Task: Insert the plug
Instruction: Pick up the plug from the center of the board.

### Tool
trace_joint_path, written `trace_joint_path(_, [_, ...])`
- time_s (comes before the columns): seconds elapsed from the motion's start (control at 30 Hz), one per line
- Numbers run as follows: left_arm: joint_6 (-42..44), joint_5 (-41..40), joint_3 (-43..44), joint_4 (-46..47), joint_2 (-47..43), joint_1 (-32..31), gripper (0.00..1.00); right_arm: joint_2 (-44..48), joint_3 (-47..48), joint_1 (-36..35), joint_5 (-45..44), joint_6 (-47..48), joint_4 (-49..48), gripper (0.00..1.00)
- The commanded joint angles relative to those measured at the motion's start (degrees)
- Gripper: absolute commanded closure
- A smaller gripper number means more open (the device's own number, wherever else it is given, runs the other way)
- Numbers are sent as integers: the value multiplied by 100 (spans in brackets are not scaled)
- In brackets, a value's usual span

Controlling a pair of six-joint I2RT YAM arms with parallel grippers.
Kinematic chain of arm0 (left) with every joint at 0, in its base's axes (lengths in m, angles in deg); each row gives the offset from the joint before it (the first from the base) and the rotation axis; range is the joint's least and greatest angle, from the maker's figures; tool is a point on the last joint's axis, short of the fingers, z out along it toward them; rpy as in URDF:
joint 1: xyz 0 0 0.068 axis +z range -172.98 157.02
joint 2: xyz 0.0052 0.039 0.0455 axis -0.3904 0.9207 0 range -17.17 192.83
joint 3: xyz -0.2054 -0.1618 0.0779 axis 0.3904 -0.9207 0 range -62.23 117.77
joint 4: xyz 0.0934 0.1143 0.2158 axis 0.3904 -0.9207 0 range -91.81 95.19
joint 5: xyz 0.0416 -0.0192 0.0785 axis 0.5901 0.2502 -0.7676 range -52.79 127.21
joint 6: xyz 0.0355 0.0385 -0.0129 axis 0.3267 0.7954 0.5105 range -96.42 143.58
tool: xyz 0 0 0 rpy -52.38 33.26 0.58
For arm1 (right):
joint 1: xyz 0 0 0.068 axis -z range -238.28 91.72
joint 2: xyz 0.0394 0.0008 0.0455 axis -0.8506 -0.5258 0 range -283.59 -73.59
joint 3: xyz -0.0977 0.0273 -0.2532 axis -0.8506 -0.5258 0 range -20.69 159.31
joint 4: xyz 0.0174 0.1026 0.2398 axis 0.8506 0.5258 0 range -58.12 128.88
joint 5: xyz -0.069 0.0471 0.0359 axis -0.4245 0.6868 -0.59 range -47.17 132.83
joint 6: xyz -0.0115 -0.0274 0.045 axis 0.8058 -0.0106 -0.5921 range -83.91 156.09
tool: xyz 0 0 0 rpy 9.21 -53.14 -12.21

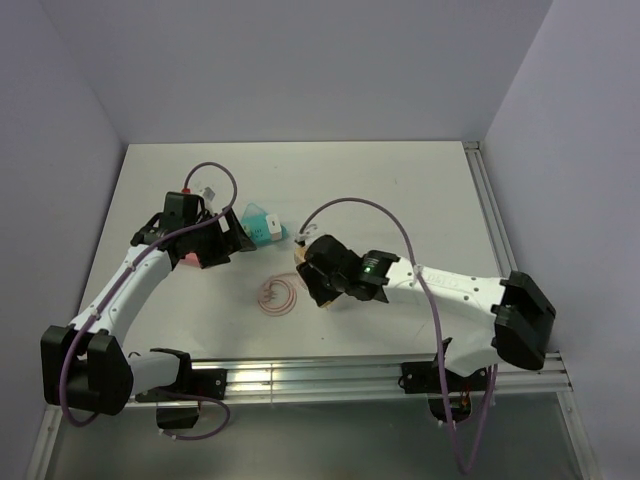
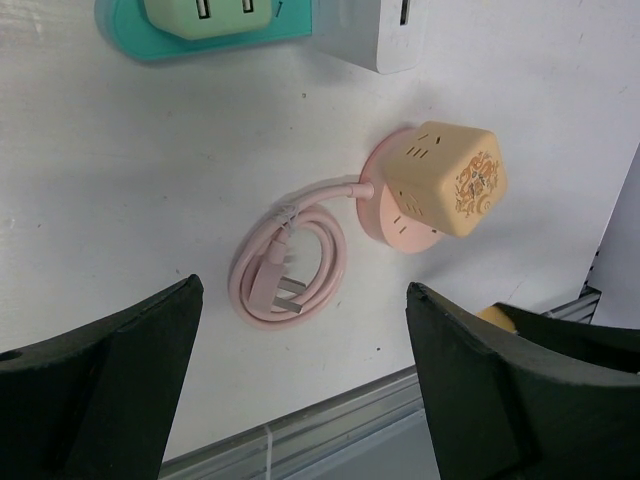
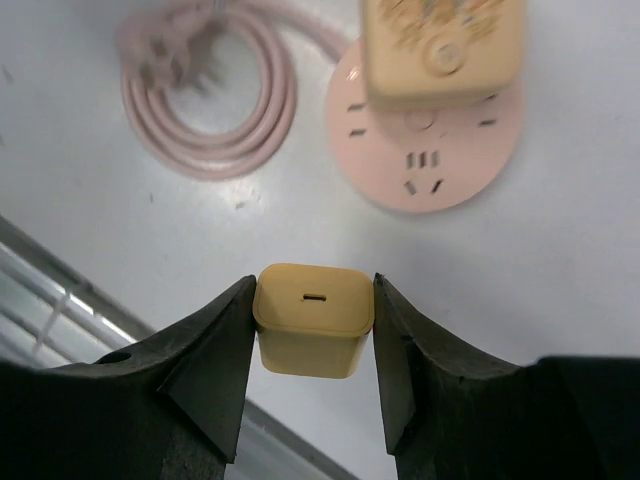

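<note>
Grips a yellow charger plug (image 3: 312, 335) in the right gripper (image 3: 314, 290), black fingers pressed against both flanks. Squat and cube-like, with rounded corners and one small slot port in the face turned toward the wrist camera; prongs hidden. Hangs above the white table (image 3: 560, 280), near the pink round socket base (image 3: 430, 165) but apart from it. On that base, a yellow socket cube (image 3: 440, 50) with an ornate print. Beside it, a coiled pink cord (image 3: 205, 100) ending in a pronged plug. Holds nothing in the left gripper (image 2: 303, 300), spread wide above base and cord. Farther off, a teal adapter (image 2: 205, 30) and a white adapter (image 2: 375, 45).
</note>
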Motion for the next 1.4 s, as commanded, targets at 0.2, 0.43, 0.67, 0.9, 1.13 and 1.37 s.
trace_joint_path(0.2, [23,266,37,220,104,24,11,912,-1002,494,-1062,-316,-2458,100])
trace_joint_path(0.43, [-4,363,116,273,148,24,12,631,-1512,732,-1333,-52,-4013,100])
trace_joint_path(0.67, [14,416,73,264,113,24,12,331,-2048,741,-1510,177,-5400,100])
trace_joint_path(0.9, [-4,591,64,291,148,24,12,612,-2733,732,-1343,106,-6247,100])
trace_joint_path(1.13, [-65,671,55,300,95,15,11,841,-3086,741,-1326,220,-6563,100])
trace_joint_path(1.37, [-101,758,-24,405,174,-11,11,990,-3508,741,-1308,317,-7187,100])
